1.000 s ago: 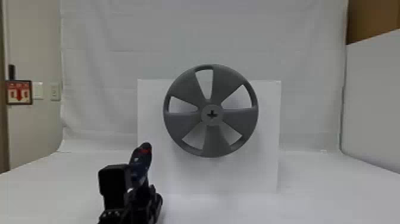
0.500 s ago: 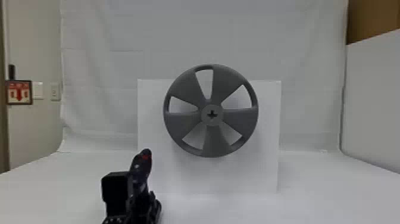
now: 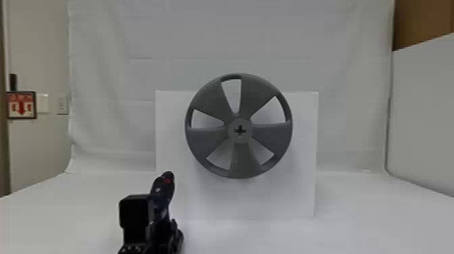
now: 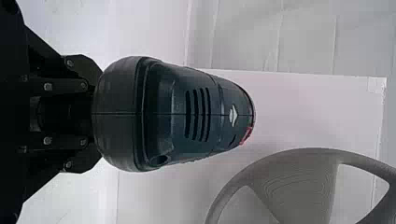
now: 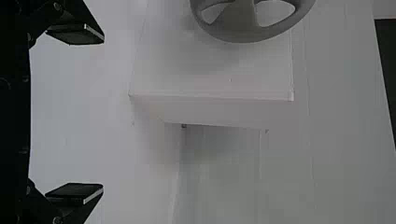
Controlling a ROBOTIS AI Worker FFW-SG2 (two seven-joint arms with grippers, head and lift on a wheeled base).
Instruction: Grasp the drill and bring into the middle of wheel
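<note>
Since the frame half a second ago, the dark teal-and-black plastic drill (image 4: 187,112) has edged slightly toward the robot's right and a touch lower in the head view, along with the black left gripper (image 4: 91,114); the round grey five-spoked wheel (image 3: 243,158) has kept its place before the white upright panel (image 3: 175,148). The left fingers appear closed on the drill, and it sits above the white worktop (image 3: 371,216), left of the wheel and below its middle. The black right gripper (image 5: 100,112) has its fingers spread wide, with nothing between them.

The grasp looks done; lowering the drill to the worktop to let go of it is the step in hand. Next the left gripper likely opens and lets go of the drill.

Only the head view shows the hub's cross-shaped hole. The left wrist view gives the drill's vent slots, while the right wrist view reveals the depth behind the panel's front.
</note>
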